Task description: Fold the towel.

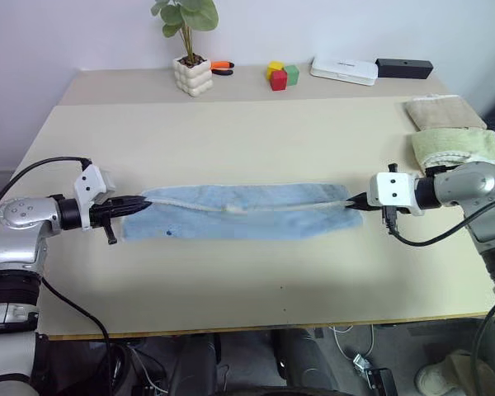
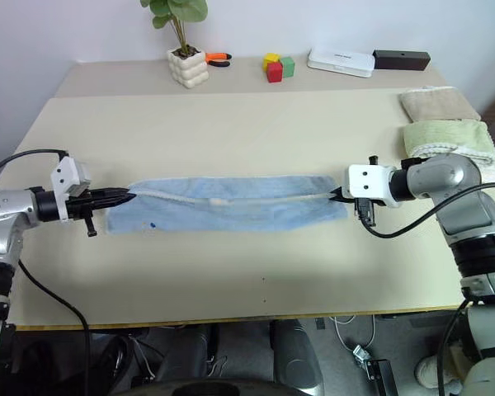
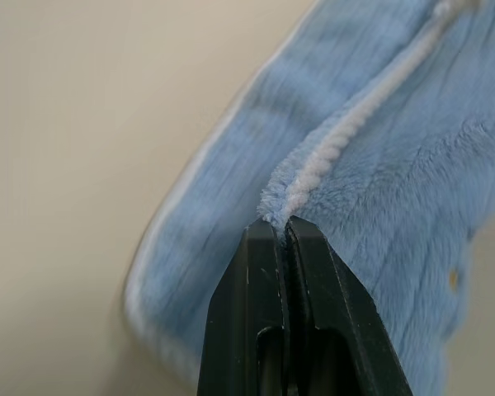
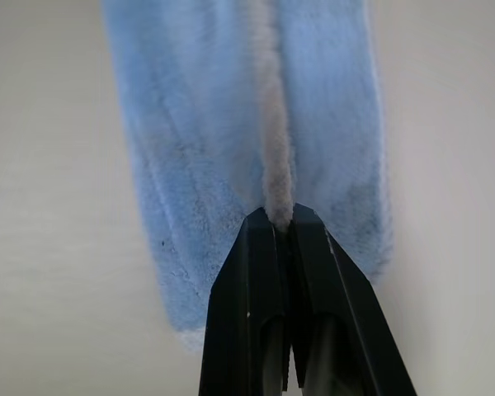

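Note:
The light blue towel (image 1: 239, 212) hangs stretched in a long band just above the middle of the table, its whitish trim running along the top. My left gripper (image 1: 143, 204) is shut on the towel's left end, pinching the trimmed edge (image 3: 313, 161). At the towel's right end my right gripper (image 1: 353, 201) is also shut on the trim (image 4: 274, 165). A small dark mark (image 1: 168, 232) shows near the lower left corner of the towel. Both wrist views show black fingers (image 3: 256, 289) closed tight around the pale edge.
Folded beige towel (image 1: 442, 111) and folded green towel (image 1: 457, 146) lie at the right edge. At the back stand a potted plant (image 1: 191, 73), orange-handled pliers (image 1: 222, 67), coloured blocks (image 1: 281, 75), a white box (image 1: 343, 70) and a black box (image 1: 403, 68).

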